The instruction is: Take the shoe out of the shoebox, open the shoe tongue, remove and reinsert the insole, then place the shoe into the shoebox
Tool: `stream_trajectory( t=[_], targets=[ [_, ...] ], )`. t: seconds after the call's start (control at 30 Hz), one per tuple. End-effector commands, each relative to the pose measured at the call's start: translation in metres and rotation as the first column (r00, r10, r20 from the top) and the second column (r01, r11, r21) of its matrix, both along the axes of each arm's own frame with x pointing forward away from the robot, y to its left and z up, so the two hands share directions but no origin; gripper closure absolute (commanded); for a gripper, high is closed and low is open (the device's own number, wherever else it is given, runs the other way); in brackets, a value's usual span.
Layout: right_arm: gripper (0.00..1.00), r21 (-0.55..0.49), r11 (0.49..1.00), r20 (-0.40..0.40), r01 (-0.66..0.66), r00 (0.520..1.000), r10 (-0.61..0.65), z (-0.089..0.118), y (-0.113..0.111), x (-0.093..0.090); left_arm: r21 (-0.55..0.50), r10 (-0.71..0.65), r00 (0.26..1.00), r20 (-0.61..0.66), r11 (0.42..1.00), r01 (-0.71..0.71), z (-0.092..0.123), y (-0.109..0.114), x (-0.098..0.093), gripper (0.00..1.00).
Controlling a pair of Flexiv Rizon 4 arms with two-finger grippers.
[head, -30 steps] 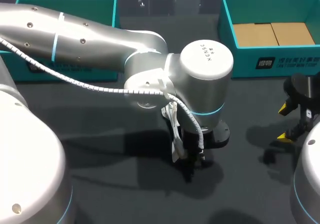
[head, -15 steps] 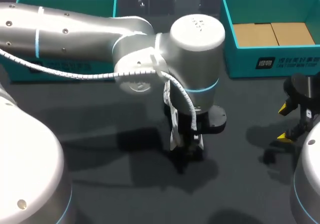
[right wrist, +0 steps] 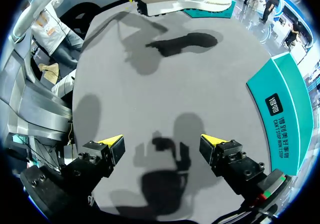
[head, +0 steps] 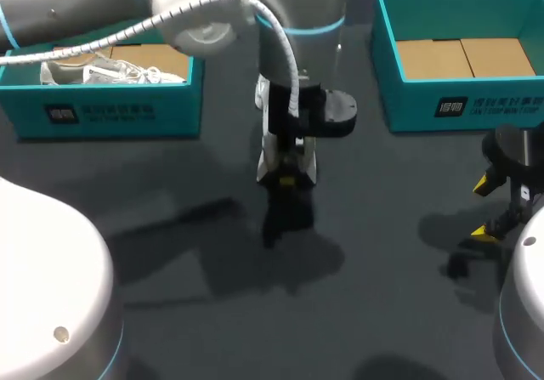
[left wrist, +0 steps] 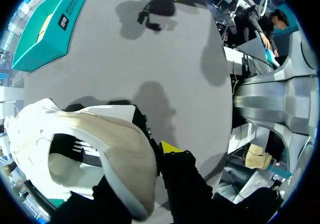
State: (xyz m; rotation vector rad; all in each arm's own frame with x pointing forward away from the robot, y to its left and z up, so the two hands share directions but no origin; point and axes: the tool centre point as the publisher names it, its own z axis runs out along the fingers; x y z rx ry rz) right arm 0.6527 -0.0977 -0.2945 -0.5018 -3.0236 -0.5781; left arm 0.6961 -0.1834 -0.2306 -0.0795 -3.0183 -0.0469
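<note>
Left gripper (head: 287, 178) is clamped on the white shoe (left wrist: 100, 149), which extends ahead of its fingers; my right gripper (right wrist: 161, 141) stands spread, well apart.

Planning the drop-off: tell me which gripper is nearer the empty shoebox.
Right. The right gripper hangs just in front of the empty shoebox; the left gripper, holding the shoe, is mid-table, well off to its side.
</note>
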Motion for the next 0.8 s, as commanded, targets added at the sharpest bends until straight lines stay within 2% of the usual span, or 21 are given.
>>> stream_trajectory(
  t=[0.03,0.23,0.7,0.8],
  targets=[
    [0.00,-0.002,1.000,0.002,0.002,1.000,-0.002,0.000,0.000,-0.002,-0.010,0.002,1.000,-0.004,1.000,-0.002,0.074,0.028,0.022,1.00],
    [0.00,-0.002,1.000,0.002,0.002,1.000,-0.002,0.000,0.000,-0.002,-0.001,0.019,0.999,-0.028,1.000,-0.019,0.101,0.065,0.054,1.00],
    [0.00,-0.002,1.000,0.002,0.002,1.000,-0.002,0.000,0.000,-0.002,-0.001,0.019,0.999,-0.028,1.000,-0.019,0.101,0.065,0.054,1.00],
    [0.00,-0.002,1.000,0.002,0.002,1.000,-0.002,0.000,0.000,-0.002,0.002,-0.007,0.999,-0.038,1.000,0.007,0.100,0.087,0.069,1.00]
  ],
)
